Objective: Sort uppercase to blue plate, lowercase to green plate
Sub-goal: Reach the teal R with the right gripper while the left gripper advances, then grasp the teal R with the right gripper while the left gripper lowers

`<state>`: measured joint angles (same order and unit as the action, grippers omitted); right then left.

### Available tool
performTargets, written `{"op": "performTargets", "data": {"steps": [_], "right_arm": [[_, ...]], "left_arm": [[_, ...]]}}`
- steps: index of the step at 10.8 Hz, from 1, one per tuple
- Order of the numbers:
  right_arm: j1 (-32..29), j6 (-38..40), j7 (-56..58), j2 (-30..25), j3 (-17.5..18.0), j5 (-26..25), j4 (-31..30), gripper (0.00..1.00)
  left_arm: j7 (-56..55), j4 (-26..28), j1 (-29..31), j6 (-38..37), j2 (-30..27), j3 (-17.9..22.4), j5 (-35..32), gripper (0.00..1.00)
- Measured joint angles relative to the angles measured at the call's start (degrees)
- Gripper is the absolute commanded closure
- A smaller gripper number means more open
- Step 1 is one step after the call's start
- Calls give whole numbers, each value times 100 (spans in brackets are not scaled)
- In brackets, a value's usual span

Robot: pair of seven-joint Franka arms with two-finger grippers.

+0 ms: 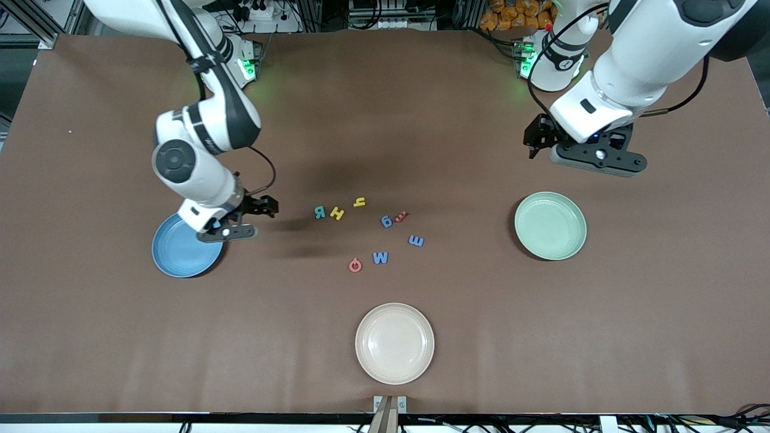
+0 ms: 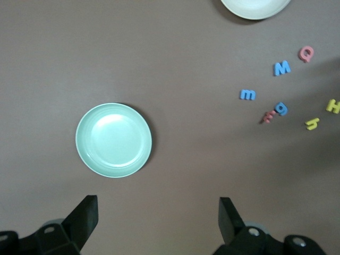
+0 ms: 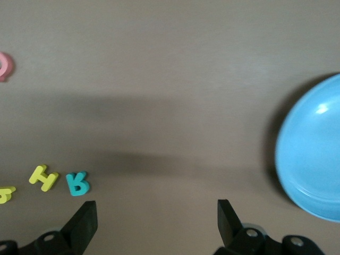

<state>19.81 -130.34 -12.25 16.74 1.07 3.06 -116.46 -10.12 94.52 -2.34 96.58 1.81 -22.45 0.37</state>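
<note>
A brown worktop [image 1: 385, 120] with a matte, faintly creased covering spans the front view. A round, shallow cream-white plate [image 1: 394, 343] rests on it near the edge closest to the front camera, about midway between the two ends; its interior holds nothing. A small metal bracket [image 1: 390, 404] sits at that same edge, just beside the plate.

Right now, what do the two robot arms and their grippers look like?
Both arms have glossy white shells with black joint sections, and a thin black cable loops along each. The left gripper and right gripper are black bodies; in the wrist views their fingers are black, wedge-shaped blocks. Green lights glow at both bases.
</note>
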Motion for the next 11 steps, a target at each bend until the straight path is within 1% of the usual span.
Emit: {"op": "performTargets", "data": {"steps": [3,6,7,9,11], "right_arm": [[273,-671,-10,554,70,-3,-12,0],[598,-1008,-243,947,75,-5,-1,0],[700,-1086,-398,1020,78,-16,6,0],[844,-1121,-661,1101,85,-120,17,0],[861,-1121,-887,1112,141,-229,11,0]], "left_arm": [[-24,4,-8,6,0,-88,-2,0],[-368,30,5,9,133,-82,-2,0],[-450,47,5,79,311,-82,-2,0],[-862,47,-29,487,865,-85,37,0],[-1490,41,-213,1231,1469,-79,59,0]]}}
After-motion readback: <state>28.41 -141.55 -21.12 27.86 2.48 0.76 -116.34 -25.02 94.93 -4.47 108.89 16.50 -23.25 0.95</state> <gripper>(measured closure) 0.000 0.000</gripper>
